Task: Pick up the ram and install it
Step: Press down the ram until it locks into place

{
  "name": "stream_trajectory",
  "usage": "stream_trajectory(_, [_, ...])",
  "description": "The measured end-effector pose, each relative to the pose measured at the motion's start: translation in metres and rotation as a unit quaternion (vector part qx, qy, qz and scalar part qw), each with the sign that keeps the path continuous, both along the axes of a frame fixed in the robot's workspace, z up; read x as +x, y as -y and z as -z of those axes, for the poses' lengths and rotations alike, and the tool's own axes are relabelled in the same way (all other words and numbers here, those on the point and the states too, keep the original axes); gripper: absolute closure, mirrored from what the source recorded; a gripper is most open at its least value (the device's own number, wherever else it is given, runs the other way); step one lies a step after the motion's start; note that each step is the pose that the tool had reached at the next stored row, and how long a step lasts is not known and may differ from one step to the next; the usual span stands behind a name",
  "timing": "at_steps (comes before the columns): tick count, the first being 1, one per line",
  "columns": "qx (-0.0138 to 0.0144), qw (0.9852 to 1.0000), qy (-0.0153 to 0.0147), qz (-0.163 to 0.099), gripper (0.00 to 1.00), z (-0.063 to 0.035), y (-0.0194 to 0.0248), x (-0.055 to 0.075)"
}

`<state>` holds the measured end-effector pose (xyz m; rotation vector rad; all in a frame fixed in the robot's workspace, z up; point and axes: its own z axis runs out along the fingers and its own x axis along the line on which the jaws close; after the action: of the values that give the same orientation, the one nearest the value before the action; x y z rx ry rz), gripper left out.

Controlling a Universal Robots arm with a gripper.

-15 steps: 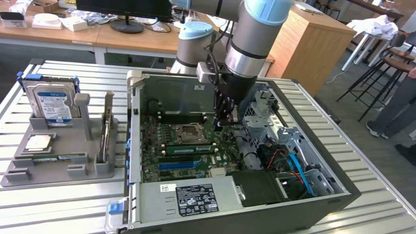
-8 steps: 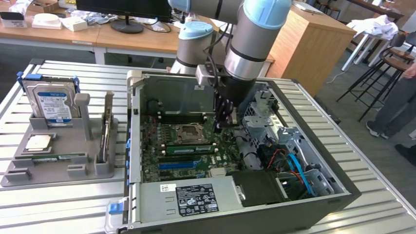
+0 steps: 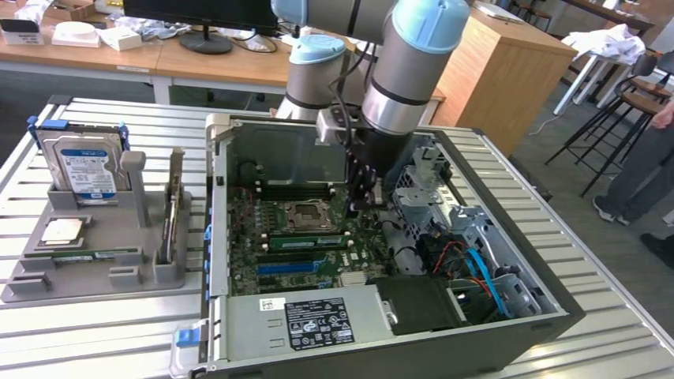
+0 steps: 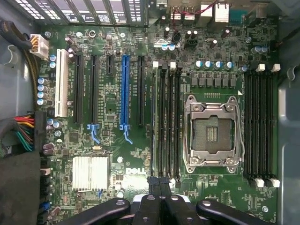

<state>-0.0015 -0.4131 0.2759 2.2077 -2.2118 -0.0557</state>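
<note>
The gripper [image 4: 161, 186] is pinched shut, nothing plainly between its fingers, poised over the end of the memory slots [image 4: 166, 122], and the ram [image 3: 305, 240] looks seated beside the processor socket [image 4: 212, 133], so little seems left.

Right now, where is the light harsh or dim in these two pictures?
Exterior view: the slatted table gleams pale, while the open computer case sits darker inside. Wrist view: the motherboard is evenly lit, though the silver heatsink glares white.
</note>
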Motion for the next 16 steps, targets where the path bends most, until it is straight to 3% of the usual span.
stream_trajectory(16, [0.0, 1.0, 0.0, 0.0, 0.9, 0.014, 0.0, 0.0])
